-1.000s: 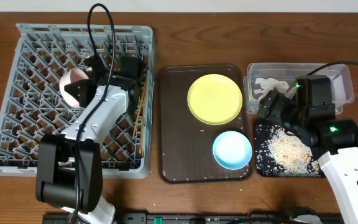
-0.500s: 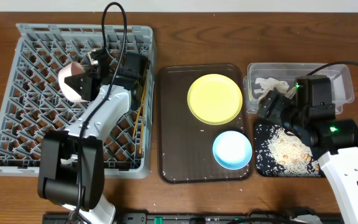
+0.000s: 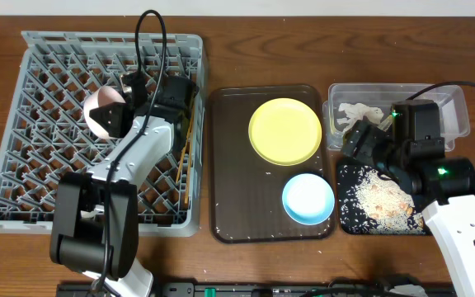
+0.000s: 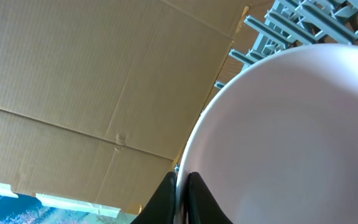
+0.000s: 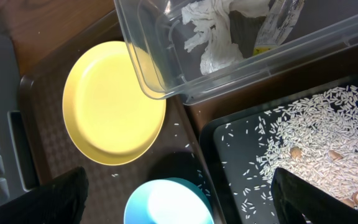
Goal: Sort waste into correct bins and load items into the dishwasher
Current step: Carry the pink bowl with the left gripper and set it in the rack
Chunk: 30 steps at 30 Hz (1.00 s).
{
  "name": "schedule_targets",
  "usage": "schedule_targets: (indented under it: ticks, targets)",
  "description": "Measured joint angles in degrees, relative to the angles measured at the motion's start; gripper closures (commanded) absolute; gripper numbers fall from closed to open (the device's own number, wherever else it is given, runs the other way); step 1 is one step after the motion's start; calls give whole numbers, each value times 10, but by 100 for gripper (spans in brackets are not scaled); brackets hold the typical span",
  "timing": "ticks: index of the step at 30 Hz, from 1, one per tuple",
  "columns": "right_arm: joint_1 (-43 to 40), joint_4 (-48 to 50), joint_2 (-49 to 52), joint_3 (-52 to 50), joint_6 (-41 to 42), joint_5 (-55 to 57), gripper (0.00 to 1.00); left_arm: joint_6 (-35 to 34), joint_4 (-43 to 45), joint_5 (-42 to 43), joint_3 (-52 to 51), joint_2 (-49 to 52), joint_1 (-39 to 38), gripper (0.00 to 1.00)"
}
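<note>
My left gripper is shut on the rim of the white bowl, held tilted over the grey dish rack; in the left wrist view the jaws pinch the bowl's rim. Two chopsticks lie in the rack at its right side. My right gripper is open and empty, above the edge between the brown tray and the black tray that holds rice. The yellow plate and light-blue bowl sit on the brown tray. The clear tub holds crumpled paper and a wrapper.
The brown serving tray lies between rack and bins, with a few rice grains scattered on it. Cables run over the rack and at the right. The table's front edge is close below the trays.
My left gripper has shifted the white bowl slightly toward the rack's rear and turned it a little. The right arm has not moved.
</note>
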Motion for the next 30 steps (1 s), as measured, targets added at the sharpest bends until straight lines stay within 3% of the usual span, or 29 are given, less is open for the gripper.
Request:
schedule_targets:
  ticks: [23,25,28,30]
  targets:
    - [0,-1,0,0,0,0,8,11,8,-17,-7,0,-90,92]
    - [0,-1,0,0,0,0,8,12,-2,-11,-7,0,-91,85]
    - [0,-1,0,0,0,0,8,11,-20,9,-7,0,-105,63]
    - [0,-1,0,0,0,0,8,10,-26,38,-9,0,-122,57]
